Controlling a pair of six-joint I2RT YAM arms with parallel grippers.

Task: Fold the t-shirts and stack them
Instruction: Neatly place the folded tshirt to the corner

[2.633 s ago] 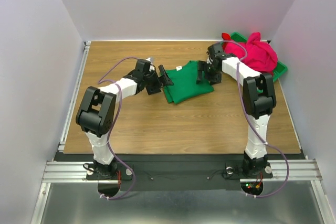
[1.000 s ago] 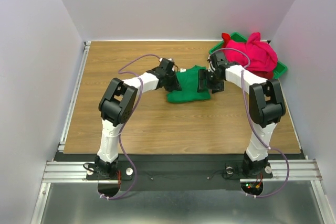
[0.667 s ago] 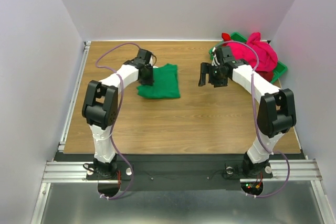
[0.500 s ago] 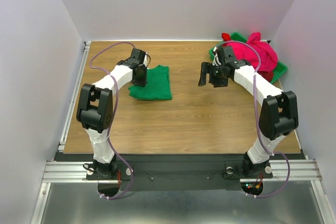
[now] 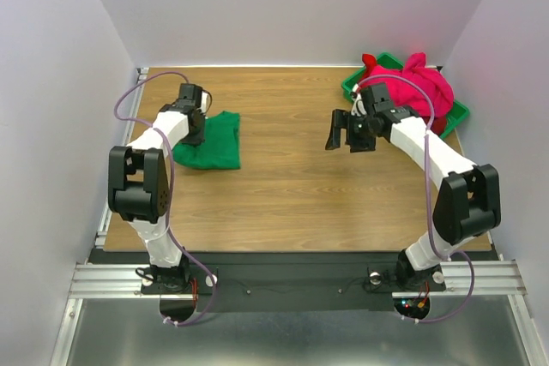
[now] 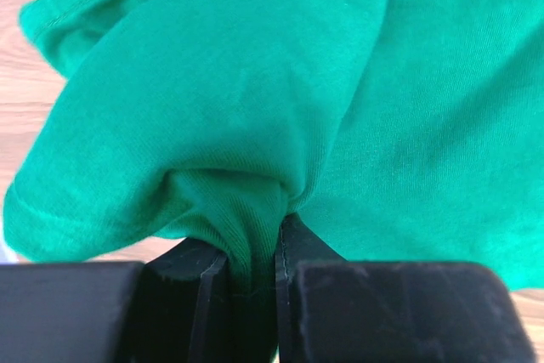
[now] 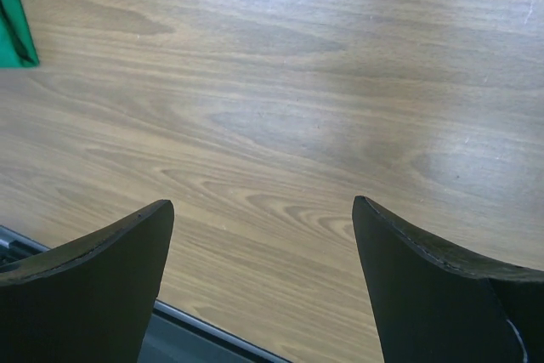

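A folded kelly green t-shirt lies on the wooden table at the far left. My left gripper is shut on its left edge. In the left wrist view a pinch of the green t-shirt runs down between the black fingers. A bright pink t-shirt is heaped in the green bin at the far right, with a bit of red cloth at its back edge. My right gripper hangs open over bare wood left of the bin. Its fingers hold nothing.
The table has a metal rail along its left edge and pale walls close on three sides. A corner of the green shirt shows at the left edge of the right wrist view.
My left gripper has dragged the folded green t-shirt from the table's middle to the far left. The right gripper moved up, still open.
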